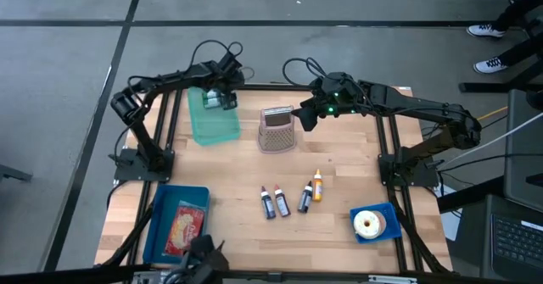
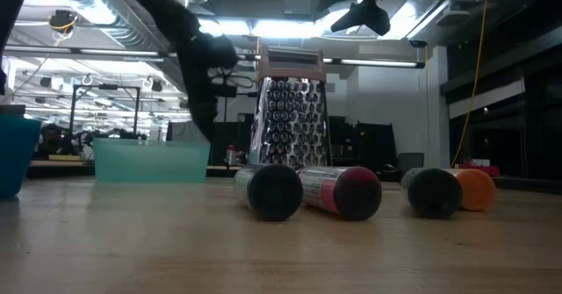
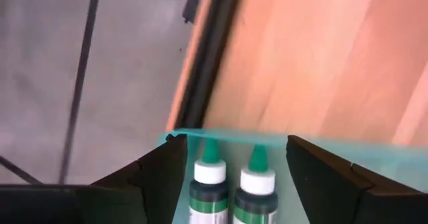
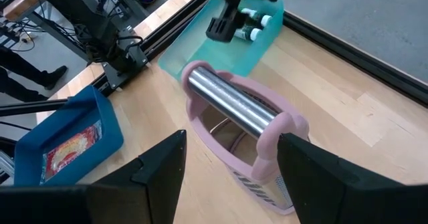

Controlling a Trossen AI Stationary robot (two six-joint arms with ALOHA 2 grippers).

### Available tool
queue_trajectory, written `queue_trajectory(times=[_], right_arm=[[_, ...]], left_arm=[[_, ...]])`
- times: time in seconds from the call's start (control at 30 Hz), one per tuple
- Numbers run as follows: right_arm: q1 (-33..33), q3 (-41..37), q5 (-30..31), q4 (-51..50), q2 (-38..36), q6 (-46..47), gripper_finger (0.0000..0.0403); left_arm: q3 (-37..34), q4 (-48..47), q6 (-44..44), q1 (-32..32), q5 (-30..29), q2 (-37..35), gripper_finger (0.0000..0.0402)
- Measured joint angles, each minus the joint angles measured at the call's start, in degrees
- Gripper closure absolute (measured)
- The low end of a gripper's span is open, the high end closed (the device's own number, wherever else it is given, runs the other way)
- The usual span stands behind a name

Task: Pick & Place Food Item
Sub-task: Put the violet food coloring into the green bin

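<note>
Your left gripper (image 3: pixel 231 177) hangs over the translucent teal tray (image 1: pixel 212 123) at the table's far left, fingers spread apart, two green-capped bottles (image 3: pixel 234 187) lying side by side between them in the tray (not gripped). The right gripper (image 4: pixel 227 164), also spread, hovers above the perforated steel grater (image 1: pixel 277 129) with its pink handle. Four more bottles (image 1: pixel 291 197) lie mid-table with bare wood around them. Only the high view shows the donut (image 1: pixel 368 224) in its blue tray (image 1: pixel 386 209).
</note>
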Motion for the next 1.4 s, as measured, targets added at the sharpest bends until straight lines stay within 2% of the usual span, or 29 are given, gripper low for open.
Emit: queue_trajectory(times=[0.07, 0.23, 0.37, 0.6, 0.77, 1.07, 1.23, 1.4], right_arm=[[0.0, 0.01, 0.0, 0.0, 0.0, -0.13, 0.0171], [0.0, 0.02, -1.06, 0.0, 0.0, -2.34, 0.0171], [0.0, 0.0, -1.32, 0.0, 0.0, -4.85, 0.0171], [0.0, 0.0, -1.33, -0.02, 0.0, -10.59, 0.0171], [0.0, 0.0, -4.0, -0.02, 0.0, -13.86, 0.0171], [0.0, 0.02, -10.67, -0.05, 0.0, -18.38, 0.0171], [0.07, 0.02, -13.67, -0.26, 0.0, -20.67, 0.0171], [0.07, 0.01, -15.08, -1.01, 0.0, -22.97, 0.0171]], left_arm=[[3.16, -2.66, -5.63, -0.49, 2.42, -0.15, 0.0154], [9.12, -9.49, -22.49, -3.59, 16.59, -2.36, 0.0171], [10.05, -14.55, -40.06, -9.48, 20.34, -4.57, 0.0186], [9.96, -16.92, -63.02, -24.95, 9.22, -5.65, 0.0186], [9.96, -17.37, -81.26, -32.49, 2.47, -5.66, 0.0176], [9.94, -19.35, -109.76, -44.1, -3.49, -3.78, 0.0173], [9.94, -15.05, -124.46, -50.15, -4.66, 0.36, 0.0173], [9.94, -8.07, -134.22, -54.86, -4.15, 6.63, 0.0173]])
